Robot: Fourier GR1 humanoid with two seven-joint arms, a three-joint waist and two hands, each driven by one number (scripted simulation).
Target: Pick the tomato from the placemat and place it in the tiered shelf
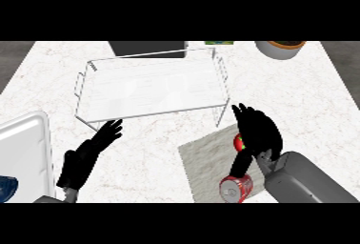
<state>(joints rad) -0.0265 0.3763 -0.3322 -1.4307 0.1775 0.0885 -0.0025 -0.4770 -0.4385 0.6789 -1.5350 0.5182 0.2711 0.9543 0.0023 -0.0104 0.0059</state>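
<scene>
The pale, wire-framed tiered shelf (pixel 151 90) stands just beyond the grey cloth placemat (pixel 204 162). The black right hand (pixel 259 133) spreads wide over the small red tomato (pixel 238 141) on the mat's far edge, probably lining up a grasp. The left hand (pixel 95 147) rests open near the shelf.

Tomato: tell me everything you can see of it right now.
Only a small part of the tomato shows: a red round edge with a touch of green on top. It sits on the grey placemat, near its far edge. The right hand covers the rest from above, fingers straight; contact cannot be judged.
</scene>
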